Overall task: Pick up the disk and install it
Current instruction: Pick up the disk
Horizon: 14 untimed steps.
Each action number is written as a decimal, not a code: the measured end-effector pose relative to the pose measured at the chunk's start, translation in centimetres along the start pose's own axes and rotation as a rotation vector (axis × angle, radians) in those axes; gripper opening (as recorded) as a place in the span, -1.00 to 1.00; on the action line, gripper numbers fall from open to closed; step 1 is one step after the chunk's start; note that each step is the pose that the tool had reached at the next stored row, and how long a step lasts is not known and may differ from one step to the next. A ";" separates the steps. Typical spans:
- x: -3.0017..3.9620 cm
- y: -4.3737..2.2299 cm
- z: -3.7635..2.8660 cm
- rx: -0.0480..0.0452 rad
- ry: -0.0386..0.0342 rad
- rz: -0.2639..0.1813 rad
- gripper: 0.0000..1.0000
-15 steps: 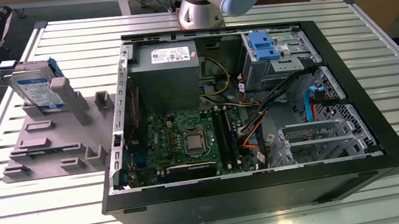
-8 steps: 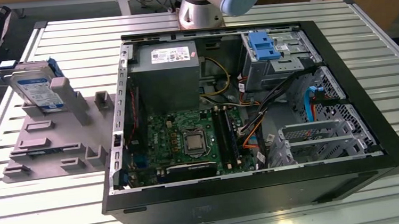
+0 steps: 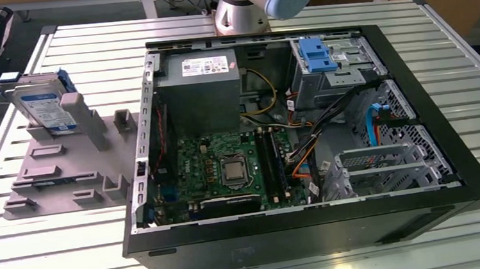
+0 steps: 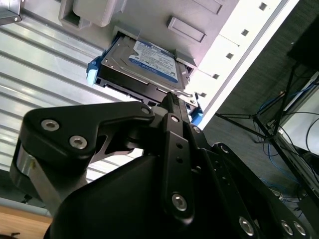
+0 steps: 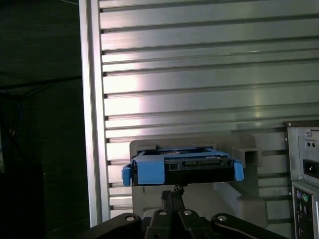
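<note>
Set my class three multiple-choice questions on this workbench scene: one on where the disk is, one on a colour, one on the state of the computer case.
1. Where is the disk?
A) in the grey holder beside the computer case
B) inside the case
C) flat on the table

2. What colour is the frame round the disk?
A) red
B) blue
C) yellow

3. How is the computer case?
A) shut by a side panel
B) open, its circuit board in view
C) wrapped in foil

Answers:
1 A: the exterior view shows it propped in the holder at that view's left, outside the case.
2 B: bright blue plastic edges it in both wrist views.
3 B: the board lies bare to the camera.
</note>
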<state>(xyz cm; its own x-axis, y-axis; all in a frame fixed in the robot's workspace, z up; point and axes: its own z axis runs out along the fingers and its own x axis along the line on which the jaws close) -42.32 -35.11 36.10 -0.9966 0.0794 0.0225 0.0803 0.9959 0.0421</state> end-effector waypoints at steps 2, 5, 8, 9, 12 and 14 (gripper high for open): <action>0.00 0.00 0.00 0.0004 0.0007 -0.017 -0.79; 0.00 0.00 0.00 0.0016 0.0029 -0.066 -0.79; 0.00 0.00 0.00 0.0017 0.0032 -0.075 -0.79; 0.00 0.00 0.01 0.0017 0.0032 -0.075 -0.79; 0.00 0.00 0.00 0.0017 0.0032 -0.075 -0.79; 0.00 0.00 0.00 0.0017 0.0032 -0.075 -0.79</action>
<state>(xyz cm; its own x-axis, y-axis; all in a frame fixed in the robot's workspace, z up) -42.32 -35.11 36.10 -0.9997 0.0045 0.0226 0.0055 0.9991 0.0420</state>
